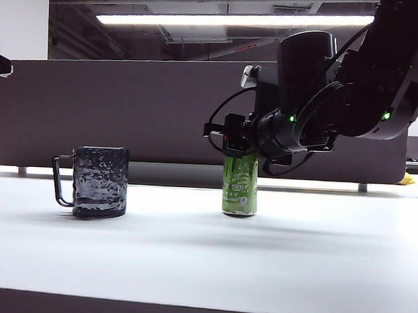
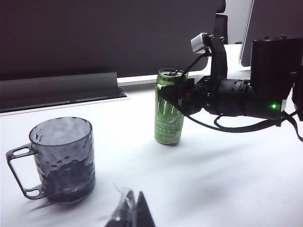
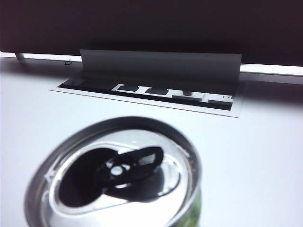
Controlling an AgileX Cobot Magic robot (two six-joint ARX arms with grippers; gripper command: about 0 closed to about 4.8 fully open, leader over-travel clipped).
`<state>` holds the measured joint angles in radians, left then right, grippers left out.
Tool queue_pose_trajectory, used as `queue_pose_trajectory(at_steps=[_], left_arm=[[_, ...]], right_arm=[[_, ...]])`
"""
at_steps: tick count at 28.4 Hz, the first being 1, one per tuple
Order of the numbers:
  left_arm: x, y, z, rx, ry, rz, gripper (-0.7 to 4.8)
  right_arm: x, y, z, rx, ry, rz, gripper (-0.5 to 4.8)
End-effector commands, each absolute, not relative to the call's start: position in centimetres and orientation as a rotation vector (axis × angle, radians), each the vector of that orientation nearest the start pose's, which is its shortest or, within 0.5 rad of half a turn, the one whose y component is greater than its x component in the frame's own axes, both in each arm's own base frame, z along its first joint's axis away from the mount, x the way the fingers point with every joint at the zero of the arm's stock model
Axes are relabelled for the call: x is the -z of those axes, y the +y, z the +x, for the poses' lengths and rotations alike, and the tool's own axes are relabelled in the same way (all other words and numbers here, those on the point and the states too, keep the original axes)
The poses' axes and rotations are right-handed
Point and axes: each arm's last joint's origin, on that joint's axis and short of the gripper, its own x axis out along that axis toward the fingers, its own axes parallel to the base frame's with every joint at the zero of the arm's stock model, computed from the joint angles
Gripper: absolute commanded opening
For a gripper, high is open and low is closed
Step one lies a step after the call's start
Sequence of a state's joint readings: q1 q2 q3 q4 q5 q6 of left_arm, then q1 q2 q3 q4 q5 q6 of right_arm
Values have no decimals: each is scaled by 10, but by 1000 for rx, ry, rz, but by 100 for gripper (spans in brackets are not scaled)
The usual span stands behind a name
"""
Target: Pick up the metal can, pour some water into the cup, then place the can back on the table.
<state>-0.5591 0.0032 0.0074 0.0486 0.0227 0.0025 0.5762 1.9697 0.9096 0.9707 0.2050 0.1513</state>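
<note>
We see the metal can (image 1: 240, 187) upright mid-table (image 1: 191, 253), well apart from the cup (image 1: 99, 181), wide bare surface between and in front. Can is opened; cup contents unclear. Right gripper (image 2: 176, 94) straddles the can's upper part; contact unclear, can't tell grip. Left gripper (image 2: 131, 210) hangs near the cup, nothing held, fully shut.

A ceiling strip light (image 1: 229, 20) glares overhead; soft shadows fall on the bright table (image 1: 191, 253); the close can top (image 3: 118, 175) is slightly blurred.
</note>
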Motion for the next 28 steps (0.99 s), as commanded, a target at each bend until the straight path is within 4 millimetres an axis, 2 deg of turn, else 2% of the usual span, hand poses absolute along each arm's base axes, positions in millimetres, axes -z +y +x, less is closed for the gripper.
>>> queue_pose_trajectory(at_steps=[1, 11, 17, 28], left_arm=[[-172, -52, 82, 581, -64, -18, -5], [-172, -52, 82, 581, -64, -18, -5], [-172, -52, 82, 581, -64, -18, -5], [-172, -52, 82, 581, -64, -18, -5]], right_arm=[[-158, 209, 331, -370, 84, 128, 183], [-164, 212, 329, -443, 64, 106, 183], [-178, 216, 324, -509, 23, 89, 183], [-212, 257, 328, -645, -20, -69, 183]])
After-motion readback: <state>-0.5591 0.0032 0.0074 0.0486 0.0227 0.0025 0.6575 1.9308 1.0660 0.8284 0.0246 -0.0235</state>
